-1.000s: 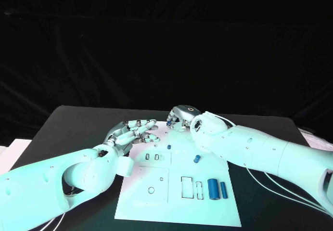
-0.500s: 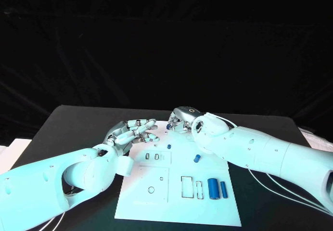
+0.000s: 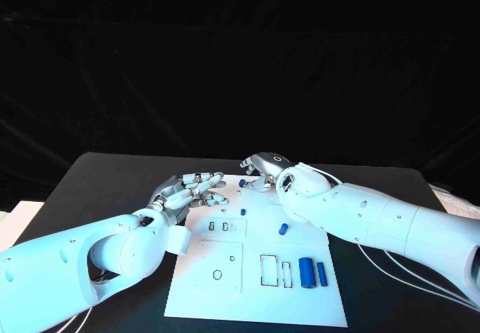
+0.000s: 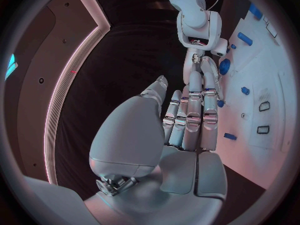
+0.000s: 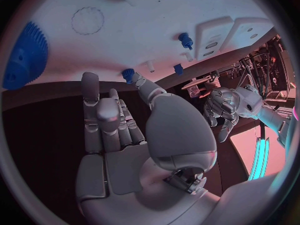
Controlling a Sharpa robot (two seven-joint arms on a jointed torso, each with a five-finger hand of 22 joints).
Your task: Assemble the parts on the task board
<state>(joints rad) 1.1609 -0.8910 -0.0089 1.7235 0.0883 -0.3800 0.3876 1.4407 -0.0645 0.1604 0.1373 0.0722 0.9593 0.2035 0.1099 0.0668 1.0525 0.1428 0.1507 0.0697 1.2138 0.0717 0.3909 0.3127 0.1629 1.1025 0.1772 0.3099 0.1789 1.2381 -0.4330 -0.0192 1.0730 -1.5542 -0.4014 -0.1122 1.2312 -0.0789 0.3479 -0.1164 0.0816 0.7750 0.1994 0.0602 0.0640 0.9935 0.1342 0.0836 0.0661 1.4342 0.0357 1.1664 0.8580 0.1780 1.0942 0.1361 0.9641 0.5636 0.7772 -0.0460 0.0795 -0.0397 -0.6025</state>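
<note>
Both hands at the board's far edge: left hand fingers spread, empty; right hand part open, empty.

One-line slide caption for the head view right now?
Both hands, left and right, are at the task board's far edge; blue cylinders lie near its right side.

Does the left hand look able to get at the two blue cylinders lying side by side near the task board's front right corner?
Probably not easily: the left hand is at the board's far left, and the cylinders lie beside the right arm.
</note>
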